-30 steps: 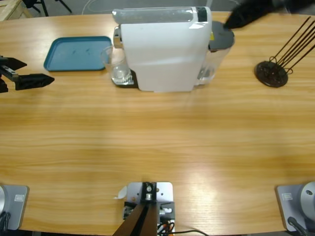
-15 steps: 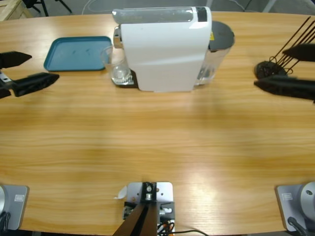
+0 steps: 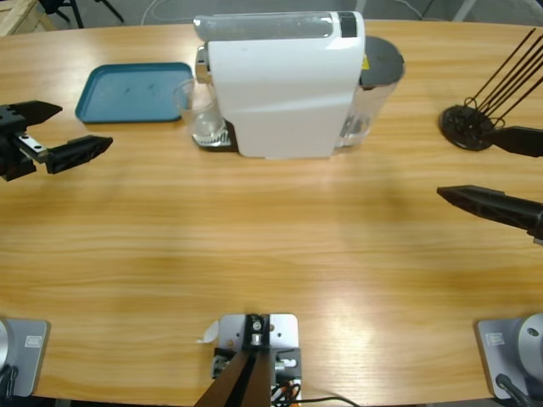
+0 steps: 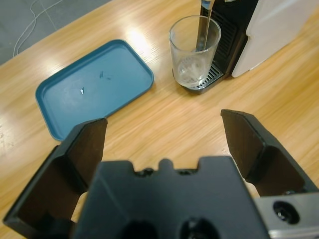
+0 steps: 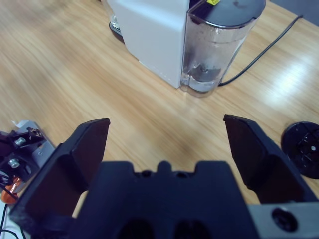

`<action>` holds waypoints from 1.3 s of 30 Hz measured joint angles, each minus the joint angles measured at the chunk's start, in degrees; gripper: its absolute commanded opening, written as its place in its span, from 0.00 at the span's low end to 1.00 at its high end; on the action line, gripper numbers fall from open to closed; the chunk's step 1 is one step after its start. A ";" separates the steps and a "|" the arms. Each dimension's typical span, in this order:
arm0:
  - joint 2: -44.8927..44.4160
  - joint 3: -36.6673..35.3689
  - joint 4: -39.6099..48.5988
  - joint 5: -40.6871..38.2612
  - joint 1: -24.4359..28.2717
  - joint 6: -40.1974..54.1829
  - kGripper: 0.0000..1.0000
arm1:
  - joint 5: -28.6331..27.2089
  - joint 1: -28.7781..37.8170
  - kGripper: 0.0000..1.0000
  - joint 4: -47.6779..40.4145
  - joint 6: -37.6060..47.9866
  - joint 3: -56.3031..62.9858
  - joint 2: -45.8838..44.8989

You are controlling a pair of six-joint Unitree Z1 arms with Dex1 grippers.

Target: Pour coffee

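Note:
A white coffee machine (image 3: pixel 280 85) stands at the back middle of the table, with a clear water tank (image 5: pixel 219 47) under a grey lid on its right side. A clear glass (image 4: pixel 194 52) sits on the machine's black drip tray under the spout (image 3: pixel 202 114). My left gripper (image 3: pixel 64 131) hovers open at the table's left edge, facing the glass from some distance. My right gripper (image 3: pixel 492 174) hangs open at the right edge, well short of the machine. Neither holds anything.
A blue tray (image 3: pixel 131 91) lies left of the machine, close to the glass. A black round stand with thin rods (image 3: pixel 468 127) sits at the back right, beside the right gripper. A black cable (image 5: pixel 264 50) runs from the machine.
The right arm swung from behind the machine's tank out to the right edge and came forward. The left gripper drifted slightly toward the table's middle.

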 measured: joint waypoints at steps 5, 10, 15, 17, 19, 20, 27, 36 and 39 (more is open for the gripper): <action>-1.11 0.99 -0.57 0.00 0.00 -1.13 1.00 | -0.30 1.11 1.00 -1.26 0.39 1.30 -0.01; -1.15 1.14 -1.24 0.00 0.00 -1.87 1.00 | -0.66 1.60 1.00 -2.99 1.08 1.81 0.88; -0.97 1.14 -1.98 0.00 0.00 -1.93 1.00 | -0.66 1.90 1.00 -3.67 1.28 2.55 1.51; -0.96 1.14 -2.04 0.00 0.00 -1.93 1.00 | -0.74 1.97 1.00 -3.80 1.32 2.55 1.68; -0.88 1.14 -2.24 0.00 0.00 -1.93 1.00 | -0.78 1.99 1.00 -4.02 1.32 2.56 1.88; -0.81 1.14 -2.33 0.00 0.00 -1.93 1.00 | -0.78 1.99 1.00 -4.12 1.32 2.56 1.96; -0.65 1.15 -2.60 0.00 0.00 -1.93 1.00 | -1.37 1.99 1.00 -4.57 1.89 2.66 2.93; -0.15 1.16 -2.77 0.00 0.00 -1.93 1.00 | -1.39 2.00 1.00 -4.58 2.09 2.78 3.29; -0.01 1.16 -2.80 0.00 0.00 -1.93 1.00 | -1.39 2.00 1.00 -4.58 2.09 2.78 3.29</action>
